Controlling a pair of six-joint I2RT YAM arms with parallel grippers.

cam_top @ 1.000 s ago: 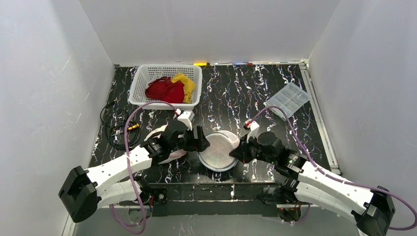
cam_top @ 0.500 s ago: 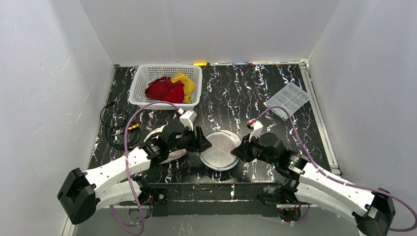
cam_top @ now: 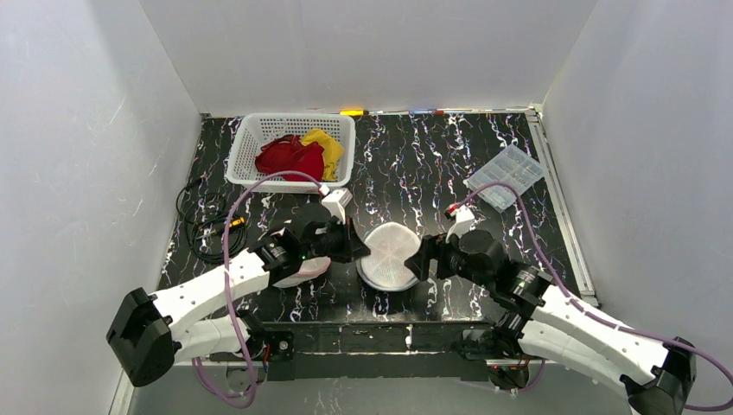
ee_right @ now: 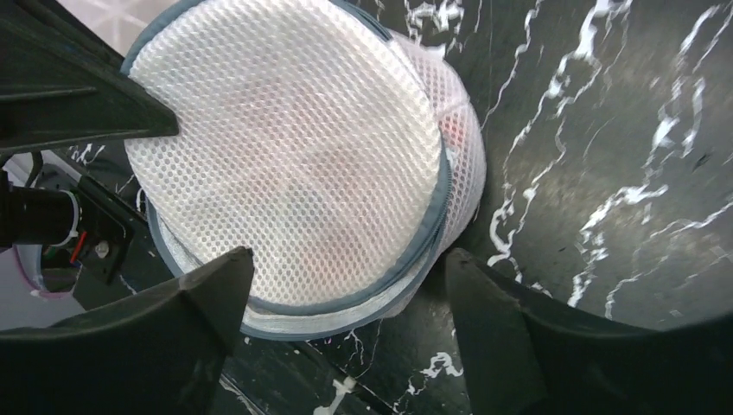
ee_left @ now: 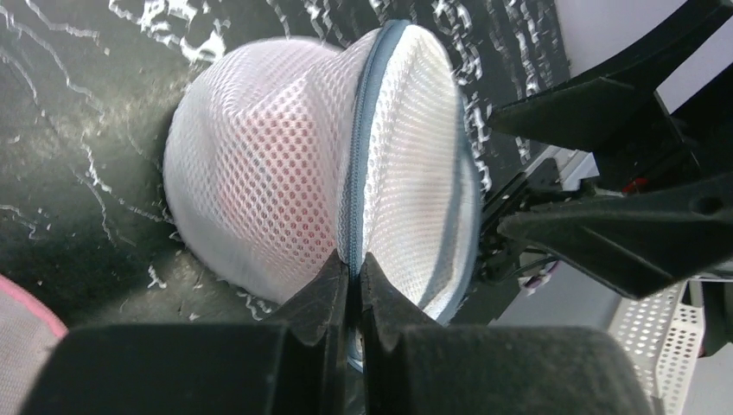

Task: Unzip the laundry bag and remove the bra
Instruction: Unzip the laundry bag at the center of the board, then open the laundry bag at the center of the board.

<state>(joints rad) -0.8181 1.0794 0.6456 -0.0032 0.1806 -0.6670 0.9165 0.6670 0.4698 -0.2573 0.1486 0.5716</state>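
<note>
Two robot arms close on a round mesh bag (cam_top: 391, 255) at the middle of the marbled black counter (cam_top: 415, 164), with the job of unzipping it and taking out the bra barely begun. The grey zip (ee_left: 359, 147) runs shut along every stretch that shows, and the bra (ee_left: 246, 186) is only a pink blur behind the white netting, wholly inside. The bag is roughly level rather than tipped up on its edge, its round face turned upward. The left end effector (ee_left: 353, 264) is pinched tight on the zip seam at the bag's near rim, fingers pressed together with the grey band running up from between them; whether they have the pull tab itself or just the seam cannot be told from here. The right end effector (ee_right: 346, 259) is spread wide on the opposite side, one finger to each side of the bag's lower rim, gripping nothing, and contact with the mesh cannot be made out. From where I stand, the whole task is ahead: the slider must be found and run round the rim, the mouth opened, and the bra drawn out. At the far left of the counter a white basket (cam_top: 251, 130) holds red and yellow cloth, well apart from the bag.
</note>
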